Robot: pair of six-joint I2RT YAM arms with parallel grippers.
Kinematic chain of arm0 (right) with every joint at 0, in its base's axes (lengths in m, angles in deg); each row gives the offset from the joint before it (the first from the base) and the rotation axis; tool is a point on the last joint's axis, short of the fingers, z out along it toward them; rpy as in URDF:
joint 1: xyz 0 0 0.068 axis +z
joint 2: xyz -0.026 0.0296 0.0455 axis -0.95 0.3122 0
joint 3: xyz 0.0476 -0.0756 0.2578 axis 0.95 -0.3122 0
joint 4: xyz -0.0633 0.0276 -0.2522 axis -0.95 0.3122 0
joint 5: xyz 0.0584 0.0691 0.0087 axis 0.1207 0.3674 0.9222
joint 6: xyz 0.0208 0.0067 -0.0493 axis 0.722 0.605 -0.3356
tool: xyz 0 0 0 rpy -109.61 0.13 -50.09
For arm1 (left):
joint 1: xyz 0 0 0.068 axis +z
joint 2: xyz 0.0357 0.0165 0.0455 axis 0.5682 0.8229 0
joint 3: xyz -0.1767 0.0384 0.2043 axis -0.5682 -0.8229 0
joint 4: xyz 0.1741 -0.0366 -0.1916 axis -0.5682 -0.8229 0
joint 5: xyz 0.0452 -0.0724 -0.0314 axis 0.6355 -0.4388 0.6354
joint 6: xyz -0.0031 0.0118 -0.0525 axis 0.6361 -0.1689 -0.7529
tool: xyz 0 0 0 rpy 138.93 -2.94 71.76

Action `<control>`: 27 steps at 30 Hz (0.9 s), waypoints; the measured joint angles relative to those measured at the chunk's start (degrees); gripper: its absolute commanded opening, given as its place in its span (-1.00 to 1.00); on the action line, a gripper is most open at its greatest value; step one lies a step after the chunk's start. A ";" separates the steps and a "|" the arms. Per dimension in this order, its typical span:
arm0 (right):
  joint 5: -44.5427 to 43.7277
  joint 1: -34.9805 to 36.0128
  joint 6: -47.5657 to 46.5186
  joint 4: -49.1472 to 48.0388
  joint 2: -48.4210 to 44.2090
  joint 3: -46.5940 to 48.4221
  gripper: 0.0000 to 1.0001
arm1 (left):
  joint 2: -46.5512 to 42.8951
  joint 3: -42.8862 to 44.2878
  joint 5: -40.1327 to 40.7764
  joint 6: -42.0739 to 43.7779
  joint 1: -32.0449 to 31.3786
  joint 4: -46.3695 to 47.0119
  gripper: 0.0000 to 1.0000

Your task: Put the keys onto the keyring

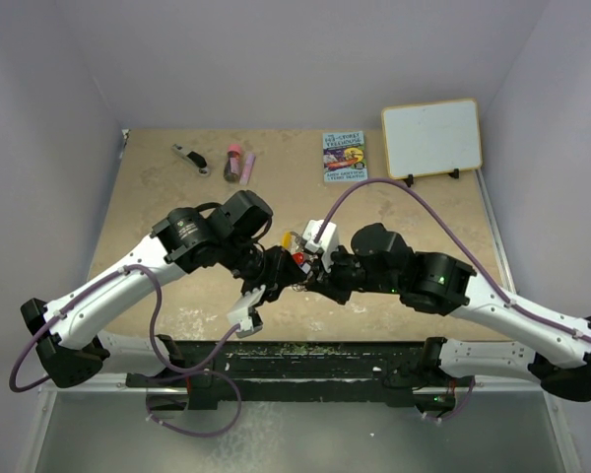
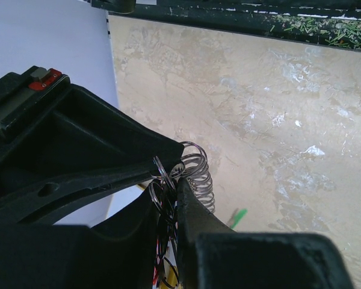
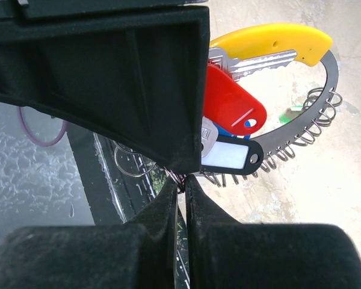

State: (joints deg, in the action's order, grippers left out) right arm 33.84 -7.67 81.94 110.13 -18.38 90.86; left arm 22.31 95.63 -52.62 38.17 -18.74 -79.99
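Top view: both arms meet over the middle of the counter [image 1: 404, 227]. The left claw [image 1: 273, 268] and right claw [image 1: 311, 278] are close together, with the keyring [image 1: 289, 239] held between them. A red key [image 1: 298, 258] sits just beside its yellow stretch. A book [image 1: 345, 158] and a whiteboard [image 1: 431, 138] lie at the far edge, well apart.

Left wrist: the left claw [image 2: 171, 183] is clamped on the coiled wire rim of the keyring [image 2: 200, 174].

Right wrist: the right claw [image 3: 183, 189] has its fingers pressed together, pinching thin wire at the lower end of the keyring [image 3: 271, 42]. The keys [image 3: 231, 105], with red, blue and black heads, bunch inside the ring.
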 measured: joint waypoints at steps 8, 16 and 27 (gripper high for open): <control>-0.02 -0.02 0.48 0.57 -1.90 -0.02 -1.00 | 0.00 0.00 -0.33 0.00 0.00 1.49 -0.89; -0.39 -0.04 1.90 0.63 -5.75 -0.24 -1.00 | -0.17 -0.02 -0.90 0.00 0.00 5.49 -0.89; -4.68 -0.11 5.95 -5.46 -14.73 -5.03 -1.00 | -1.68 -2.58 -2.89 -7.96 -0.02 18.05 -0.89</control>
State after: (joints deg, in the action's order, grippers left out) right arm 29.16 -7.78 87.89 104.67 -33.11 85.83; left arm 20.63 93.05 -55.51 30.21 -18.76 -61.94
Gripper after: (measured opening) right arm 0.005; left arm 0.168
